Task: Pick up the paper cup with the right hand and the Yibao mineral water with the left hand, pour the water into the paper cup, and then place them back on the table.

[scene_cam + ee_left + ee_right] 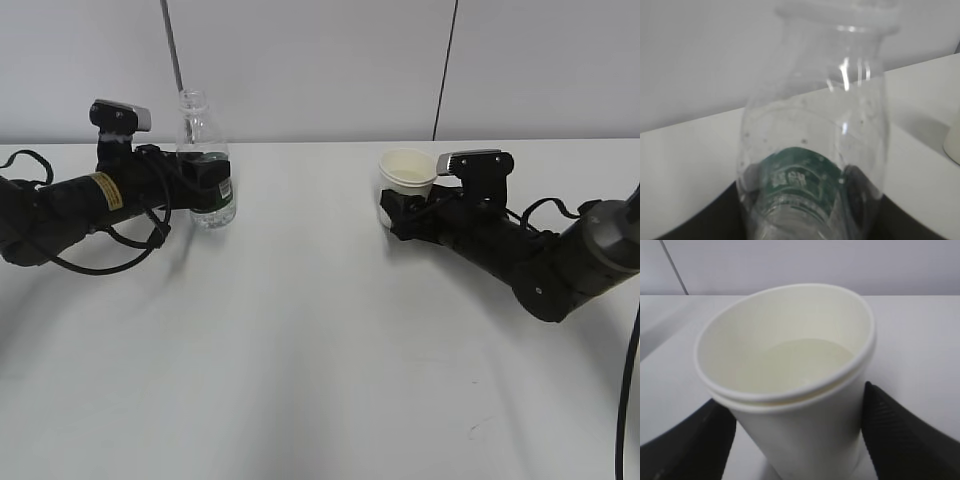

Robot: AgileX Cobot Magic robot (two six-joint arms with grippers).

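Note:
The Yibao mineral water, a clear uncapped bottle with a dark green label, stands upright on the white table at the left. My left gripper is shut on it at label height. In the left wrist view the bottle fills the frame, with dark fingers against its sides. To the right is the cream-white paper cup, leaning slightly. My right gripper is open around it low on its body. In the right wrist view the black fingers stand open on either side of the cup, whose mouth faces the camera.
Black cables loop on the table beside the left arm, and another cable hangs at the far right. A grey wall with a dark vertical seam runs along the table's far edge. White tabletop lies between the two arms.

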